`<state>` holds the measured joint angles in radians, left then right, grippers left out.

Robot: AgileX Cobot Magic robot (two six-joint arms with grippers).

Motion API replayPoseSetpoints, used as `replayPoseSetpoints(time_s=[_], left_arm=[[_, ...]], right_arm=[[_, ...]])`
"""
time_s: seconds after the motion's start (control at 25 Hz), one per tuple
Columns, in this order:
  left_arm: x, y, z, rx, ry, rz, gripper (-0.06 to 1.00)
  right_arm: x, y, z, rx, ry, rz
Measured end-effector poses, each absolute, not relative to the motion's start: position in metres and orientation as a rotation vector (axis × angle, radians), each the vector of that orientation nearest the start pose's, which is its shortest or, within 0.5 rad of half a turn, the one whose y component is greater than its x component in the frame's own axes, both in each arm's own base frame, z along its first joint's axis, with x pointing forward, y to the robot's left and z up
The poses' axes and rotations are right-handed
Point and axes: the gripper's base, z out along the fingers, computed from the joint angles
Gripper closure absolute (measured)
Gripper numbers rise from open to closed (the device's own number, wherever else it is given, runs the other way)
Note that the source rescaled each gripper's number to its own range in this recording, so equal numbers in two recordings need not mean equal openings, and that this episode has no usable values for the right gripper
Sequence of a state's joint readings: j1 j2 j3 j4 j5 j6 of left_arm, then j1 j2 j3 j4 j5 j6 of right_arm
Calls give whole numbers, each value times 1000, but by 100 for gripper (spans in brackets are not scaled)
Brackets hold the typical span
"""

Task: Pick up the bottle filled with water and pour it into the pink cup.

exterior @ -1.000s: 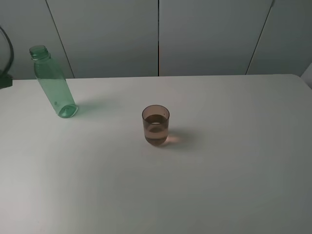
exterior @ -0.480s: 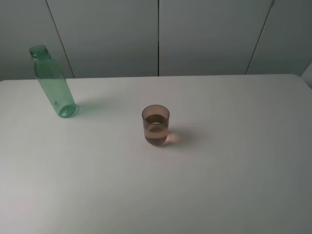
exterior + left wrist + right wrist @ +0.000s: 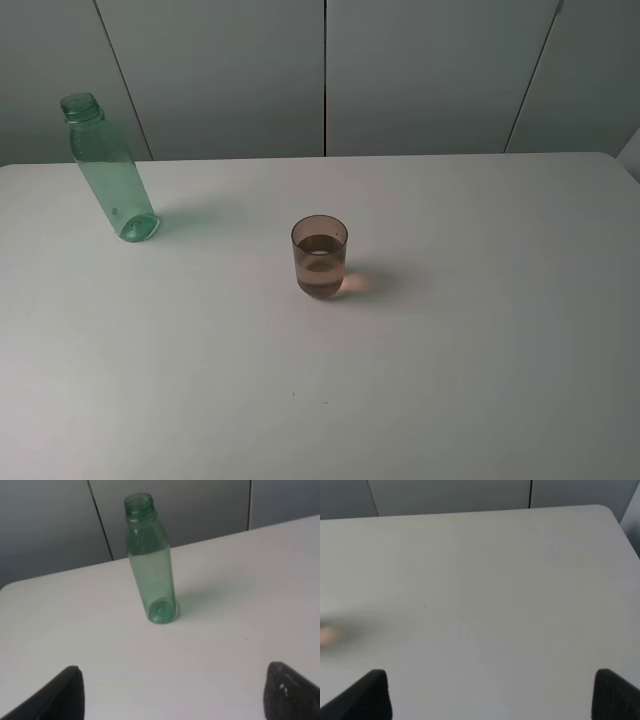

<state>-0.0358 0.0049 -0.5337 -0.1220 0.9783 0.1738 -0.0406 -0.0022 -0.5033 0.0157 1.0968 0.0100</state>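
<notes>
The green transparent bottle (image 3: 110, 175) stands upright and capless at the table's far left, with no waterline showing in it. In the left wrist view the bottle (image 3: 151, 575) is ahead of my left gripper (image 3: 172, 695) and well apart from it; the two dark fingertips (image 3: 60, 695) sit wide apart with nothing between them. The pink cup (image 3: 320, 258) stands mid-table, about half full of clear liquid. My right gripper (image 3: 492, 695) is open over bare table, holding nothing. Neither gripper shows in the exterior high view.
The white table (image 3: 480, 330) carries only the bottle and the cup. Grey wall panels (image 3: 420, 70) rise behind its far edge. A faint pinkish blur (image 3: 327, 636) lies at the edge of the right wrist view.
A dark part of the left arm at the exterior view's left edge one second ago has gone out of view. Bottle and cup have not moved.
</notes>
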Motion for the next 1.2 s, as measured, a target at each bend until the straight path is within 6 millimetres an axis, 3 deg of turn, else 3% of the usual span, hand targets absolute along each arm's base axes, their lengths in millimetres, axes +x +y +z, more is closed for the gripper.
replayPoseSetpoints(time_s=[0.32,1.2], left_arm=[[-8,-6,280,270,2027,-102,27],[-8,-4,280,250,2033,-96,27]], right_arm=[[-7,2,275,51,2074,0],[-7,2,275,51,2074,0]])
